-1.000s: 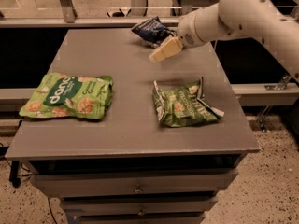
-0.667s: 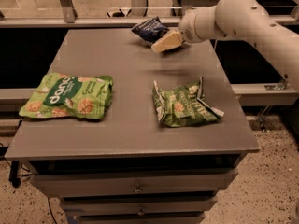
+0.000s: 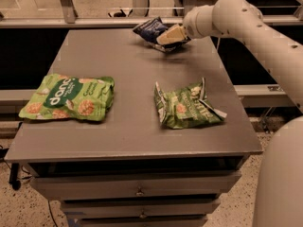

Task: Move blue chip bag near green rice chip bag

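**A:** Where is the blue chip bag sitting right now?

**B:** It is lying at the far edge of the worktop, right of the middle. It is well apart from the green rice chip bag, which is lying flat at the near left.

**A:** And the claw?

**B:** It is reaching in from the right on the pale arm and is meeting the right end of the blue bag. I cannot tell whether it is open, closed or already gripping the bag, because it is covering that end.

**A:** How are you expecting the bag to handle?

**B:** I am judging it to be very light, soft and crinkly, with slick foil that gives under pressure. The chips inside are probably fragile, so I am favouring a pinch on a crimped end seam or a raised fold, not a squeeze across the belly.

**A:** Is anything lying in the way?

**B:** A darker, wrinkled green bag is lying at the near right. A diagonal carry to the near left is looking likely to pass beside it.
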